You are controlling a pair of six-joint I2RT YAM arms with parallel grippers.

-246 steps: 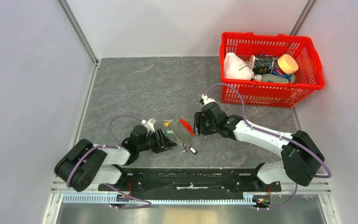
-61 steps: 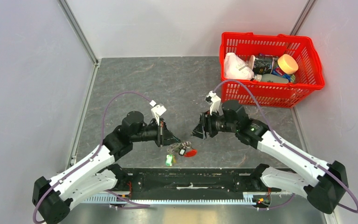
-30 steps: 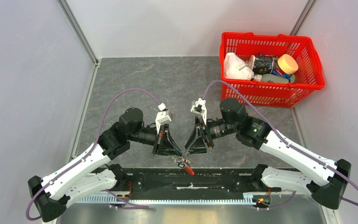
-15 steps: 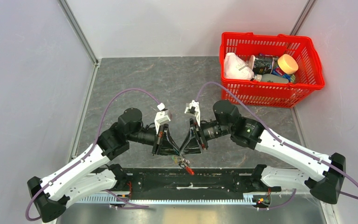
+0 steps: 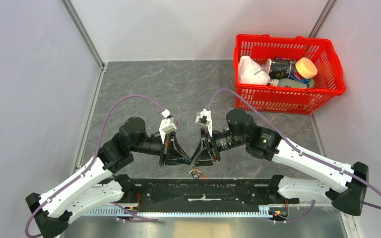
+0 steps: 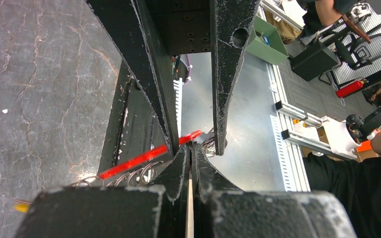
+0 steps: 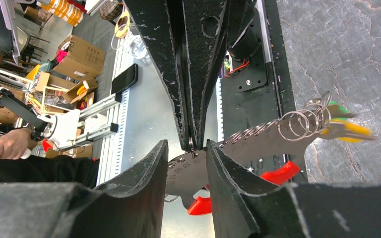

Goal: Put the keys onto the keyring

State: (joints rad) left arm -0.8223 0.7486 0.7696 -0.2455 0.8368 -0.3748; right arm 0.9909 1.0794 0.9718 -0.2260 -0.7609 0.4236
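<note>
Left pincer (image 6: 191, 148) closed, apparently pinching keyring (image 6: 134, 161); right pincer (image 7: 187, 146) part-open astride keyring's flat plate. Risk: off-centre closure twists plate, wrenching keyring free.

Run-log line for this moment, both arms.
left gripper: shut on keyring, aloft | right gripper: open, fingers either side of the keyring's flat plate | keyring: red part beside keys

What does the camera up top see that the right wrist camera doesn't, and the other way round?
Only the top camera: the whole arms and the red basket. Only the right wrist camera: the small metal rings, green tag and yellow tag. Both: left gripper and right gripper meeting tip to tip at the keyring, beside its red part.
</note>
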